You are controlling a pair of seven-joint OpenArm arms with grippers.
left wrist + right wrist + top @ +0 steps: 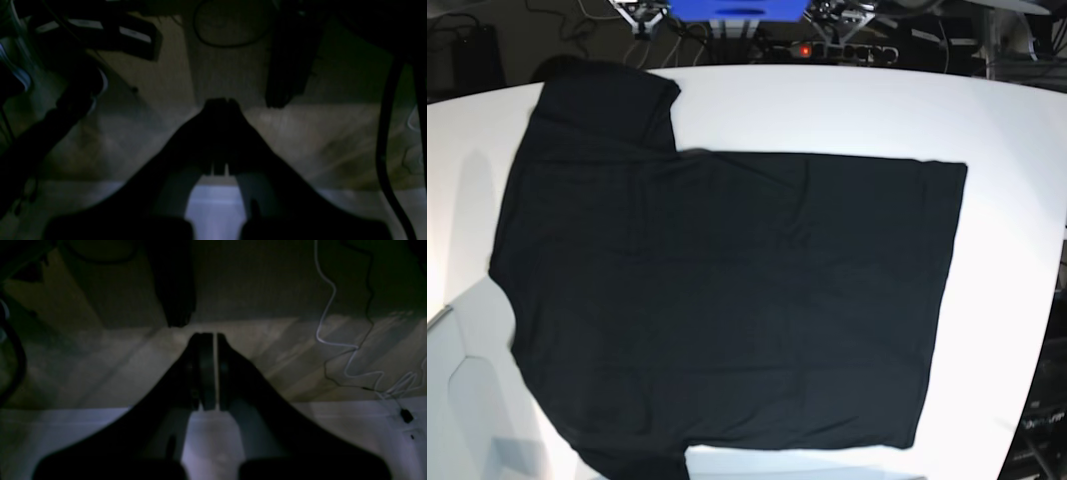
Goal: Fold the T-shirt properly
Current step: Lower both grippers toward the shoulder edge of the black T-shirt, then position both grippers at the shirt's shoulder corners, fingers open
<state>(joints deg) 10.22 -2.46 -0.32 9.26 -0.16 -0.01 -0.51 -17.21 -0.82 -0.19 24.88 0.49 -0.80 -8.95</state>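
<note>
The T-shirt [727, 300] lies spread flat on the white table [877, 110], plain black side up, with its sleeves at the left and its straight hem at the right. Both grippers show at the top edge of the base view. In the left wrist view my left gripper [220, 103] is shut with nothing in it, hanging past the table's edge [213, 206] over the dim floor. My right gripper [210, 336] is also shut and empty, above the table's edge [66, 430]. No part of the T-shirt appears in either wrist view.
A white cable [333, 340] trails over the floor in the right wrist view. Dark posts [173, 283] [290, 60] stand beyond the fingertips. Behind the table sit a power strip with a red light [827, 48] and a blue box [737, 8].
</note>
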